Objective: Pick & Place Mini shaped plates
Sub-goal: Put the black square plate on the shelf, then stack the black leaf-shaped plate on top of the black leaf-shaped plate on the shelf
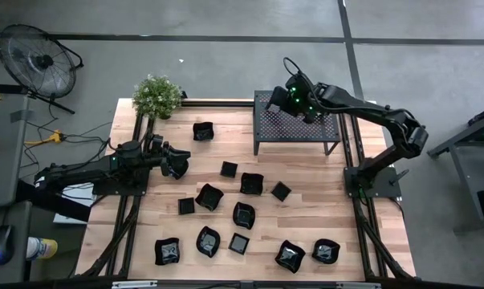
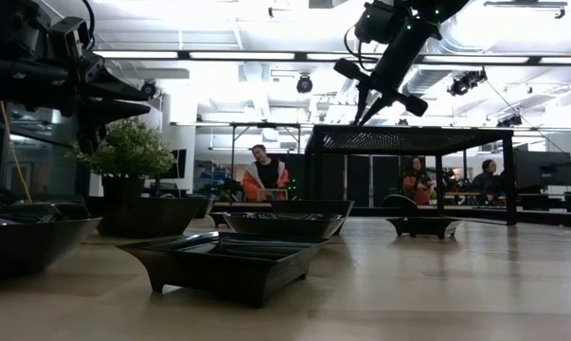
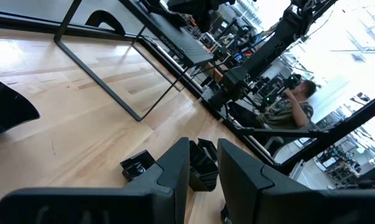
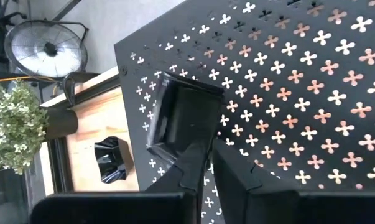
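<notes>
Several mini shaped plates, small, black and glossy, lie scattered on the wooden table, among them one (image 1: pixel 203 130), another (image 1: pixel 251 183) and a third (image 1: pixel 290 255). My right gripper (image 1: pixel 288 100) hangs over the far left part of the black perforated rack (image 1: pixel 302 124). It is shut on a square mini plate (image 4: pixel 178 115). My left gripper (image 1: pixel 176 167) hovers above the table's left part, open and empty, clear of the plates (image 3: pixel 137 165) ahead of it. In the low view it shows high at the left (image 2: pixel 124 99). My right gripper pinches the square plate by the rim of one side (image 4: pixel 203 140), one finger (image 4: pixel 193 158) over the inside and the other outside. The fingers come from above, pointing down (image 2: pixel 361 116). The plate sits at the rack's top; whether it rests there I cannot tell.
A potted plant (image 1: pixel 157 96) stands at the table's far left corner. A fan (image 1: pixel 37 60) and cables lie off the table to the left. The rack's perforated top is bare right of the gripper. People (image 2: pixel 264 170) sit in the room beyond.
</notes>
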